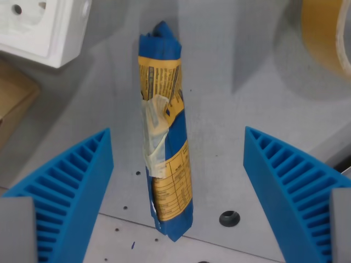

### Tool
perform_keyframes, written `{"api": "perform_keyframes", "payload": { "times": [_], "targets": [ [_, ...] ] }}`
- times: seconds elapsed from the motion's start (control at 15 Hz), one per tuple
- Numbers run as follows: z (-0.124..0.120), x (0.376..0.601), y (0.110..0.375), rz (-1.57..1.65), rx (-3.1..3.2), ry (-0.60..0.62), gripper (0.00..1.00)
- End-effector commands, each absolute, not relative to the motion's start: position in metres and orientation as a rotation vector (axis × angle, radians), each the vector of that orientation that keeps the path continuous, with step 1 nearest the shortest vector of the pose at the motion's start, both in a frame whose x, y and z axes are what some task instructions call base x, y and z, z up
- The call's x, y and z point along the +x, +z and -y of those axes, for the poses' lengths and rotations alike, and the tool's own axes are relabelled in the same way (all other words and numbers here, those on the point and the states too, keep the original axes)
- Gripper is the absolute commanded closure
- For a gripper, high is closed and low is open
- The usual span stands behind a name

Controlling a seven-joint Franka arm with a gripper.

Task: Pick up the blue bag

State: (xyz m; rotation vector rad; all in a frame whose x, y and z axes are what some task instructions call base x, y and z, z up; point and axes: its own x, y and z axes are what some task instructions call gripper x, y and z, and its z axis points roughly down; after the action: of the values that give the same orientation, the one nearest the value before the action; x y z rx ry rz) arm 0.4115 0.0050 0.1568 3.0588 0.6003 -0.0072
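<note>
**Blue bag, pre-grasp alignment**

Fingers (71, 186), blue and ribbed, sit nearest the lens at 8 and 4 o'clock; the gripper (178, 145) is spread wide and holds nothing.

Item 1. White socket block (44, 27), 10 o'clock corner, beside a brown cardboard box (13, 104). Well apart from the left finger.

Item 2. Blue bag (164, 131), rolled long and narrow, taped at its middle, lying on the grey table (230, 109) along the 12-to-6 line, between the fingers and touching neither.

Item 3. Dark screw hole (229, 218), 5 o'clock, just beside the bag's near end.

Item 4. Tape roll (329, 33), 2 o'clock corner, cut off by the frame.

Step, as judged: approach done in line, descent pending. Next move calls for lowering straight, then closing across the bag's narrow width.

Room: bare table on both flanks; neighbours stand clear of the closing path.
</note>
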Motion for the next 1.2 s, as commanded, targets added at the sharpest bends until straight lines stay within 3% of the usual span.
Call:
{"api": "perform_keyframes", "payload": {
  "times": [0.07, 0.27, 0.67, 0.73, 1.2],
  "targets": [
    [-0.005, 0.409, 0.154, -0.654, 3.002, 0.123, 0.0],
    [-0.006, 0.409, 0.153, -0.646, 3.003, 0.121, 0.0],
    [-0.006, 0.41, 0.123, -0.636, 2.999, 0.133, 0.0],
    [-0.005, 0.409, 0.118, -0.634, 2.996, 0.135, 1.0],
    [-0.005, 0.409, 0.118, -0.634, 2.996, 0.135, 1.0]
  ]
}}
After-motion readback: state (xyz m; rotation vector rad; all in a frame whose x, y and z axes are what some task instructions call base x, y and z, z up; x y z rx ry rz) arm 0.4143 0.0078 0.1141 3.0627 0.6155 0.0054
